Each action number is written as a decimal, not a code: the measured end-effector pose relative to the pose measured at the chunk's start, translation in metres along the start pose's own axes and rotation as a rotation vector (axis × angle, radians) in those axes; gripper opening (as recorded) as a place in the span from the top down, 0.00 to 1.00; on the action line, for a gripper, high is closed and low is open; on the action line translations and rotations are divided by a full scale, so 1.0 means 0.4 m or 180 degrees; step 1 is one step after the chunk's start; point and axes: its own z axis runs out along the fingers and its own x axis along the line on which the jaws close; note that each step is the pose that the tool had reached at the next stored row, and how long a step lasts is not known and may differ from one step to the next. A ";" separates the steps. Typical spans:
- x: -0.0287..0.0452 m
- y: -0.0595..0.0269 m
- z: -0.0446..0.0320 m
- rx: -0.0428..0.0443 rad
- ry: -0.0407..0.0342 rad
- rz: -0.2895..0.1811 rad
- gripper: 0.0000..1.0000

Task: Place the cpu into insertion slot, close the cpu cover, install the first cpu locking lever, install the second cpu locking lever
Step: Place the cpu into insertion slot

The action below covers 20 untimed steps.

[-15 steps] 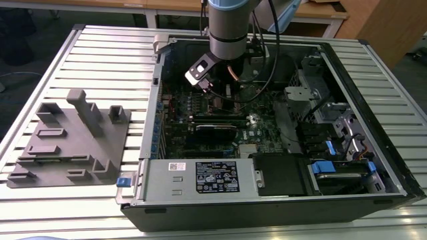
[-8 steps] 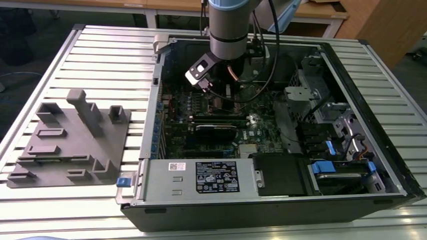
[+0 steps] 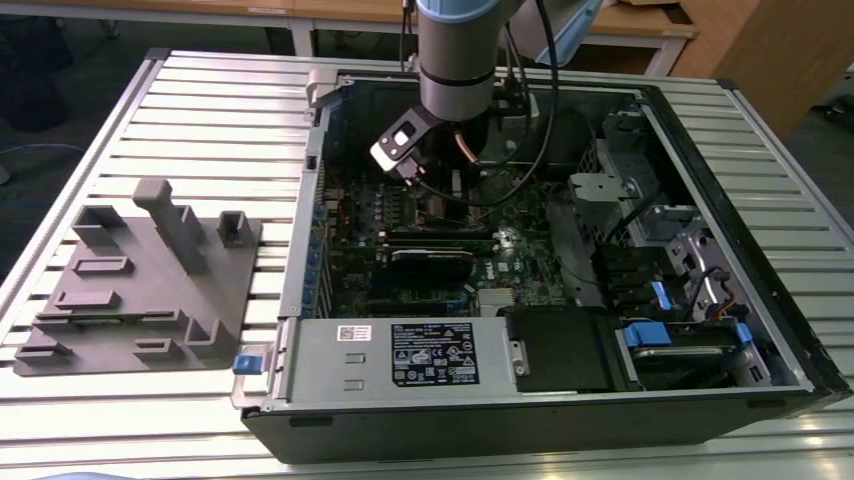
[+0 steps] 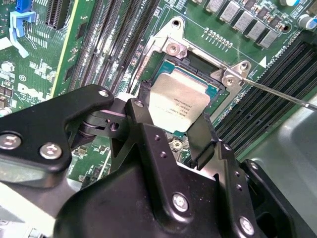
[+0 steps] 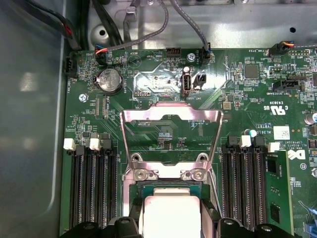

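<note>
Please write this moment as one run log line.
gripper: shut on cpu | cpu: at slot | cover: open

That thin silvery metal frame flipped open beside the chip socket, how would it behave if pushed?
The thin silvery metal cover frame is probably light yet stiff, being sheet metal with a cut-out middle. Pushed, it would likely swing, not slide, as one end sits at brackets beside the square black socket. Its shiny surface may be slippery.

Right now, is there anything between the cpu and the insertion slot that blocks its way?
Nothing visible. The cpu already lies within the insertion slot, under the gripper; whether it is fully seated, I cannot tell. The cpu cover is swung back, clear of the slot.
</note>
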 end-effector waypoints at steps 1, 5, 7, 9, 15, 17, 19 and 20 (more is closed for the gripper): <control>0.000 0.000 0.001 0.0000 0.0000 0.0000 0.46; 0.000 0.000 0.002 -0.0001 0.0001 0.0000 0.46; 0.000 0.000 0.003 0.0000 0.0001 0.0000 0.46; 0.000 0.000 0.005 0.0000 0.0000 0.0000 0.46; 0.000 0.000 0.006 -0.0001 0.0001 0.0000 0.46; 0.000 0.000 0.006 -0.0001 0.0001 0.0000 0.46; 0.001 0.000 0.008 -0.0005 0.0008 0.0001 0.45; 0.001 0.000 0.009 -0.0006 0.0010 0.0001 0.45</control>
